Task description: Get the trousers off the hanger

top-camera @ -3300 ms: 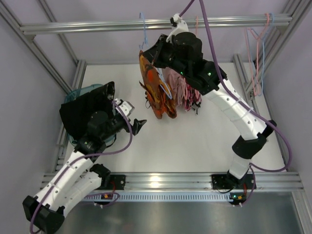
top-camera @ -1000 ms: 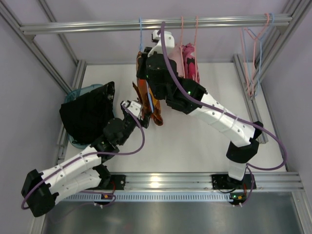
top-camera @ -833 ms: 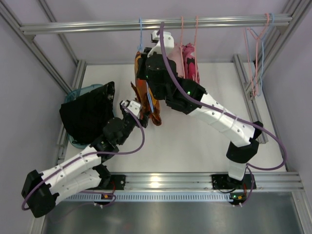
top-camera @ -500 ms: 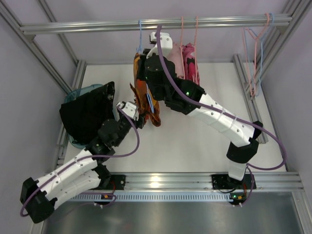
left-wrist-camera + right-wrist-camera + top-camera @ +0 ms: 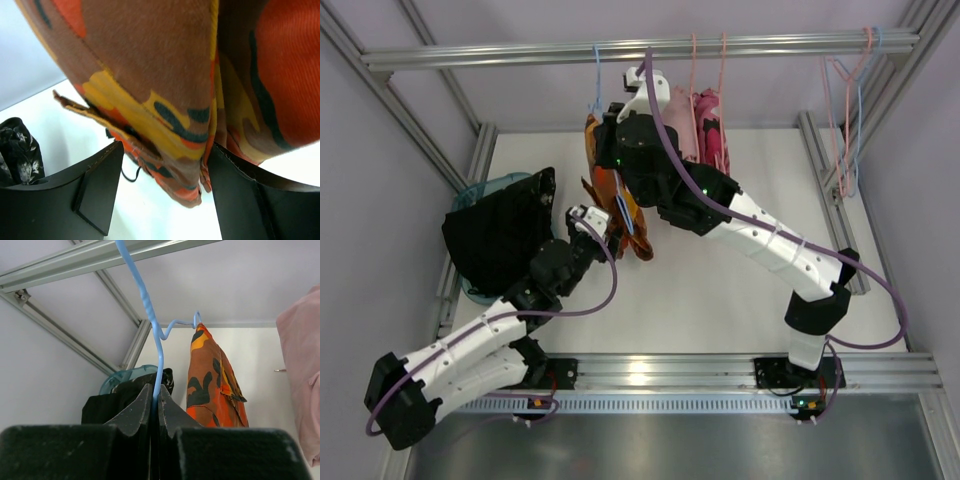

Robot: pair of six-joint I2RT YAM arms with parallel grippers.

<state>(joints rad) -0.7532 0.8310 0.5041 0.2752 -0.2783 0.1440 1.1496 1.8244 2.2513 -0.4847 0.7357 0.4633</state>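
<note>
white table (image 5: 720, 300), three hanging trousers (image 5: 705, 135), right gripper (image 5: 155, 390) pinching blue hanger (image 5: 159, 347), left gripper (image 5: 165, 147) agape around orange pair (image 5: 165, 65)

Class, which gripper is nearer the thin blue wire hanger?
Right. The right gripper is clamped on the thin blue wire hanger; the left gripper sits lower, straddling the orange camouflage trousers.

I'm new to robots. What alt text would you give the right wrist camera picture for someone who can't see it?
The right claw is shut on the wire of a blue hanger that rises to a metal rail above. Beyond it, orange camouflage trousers hang from the hanger, and pale pink trousers show at the right edge.
</note>
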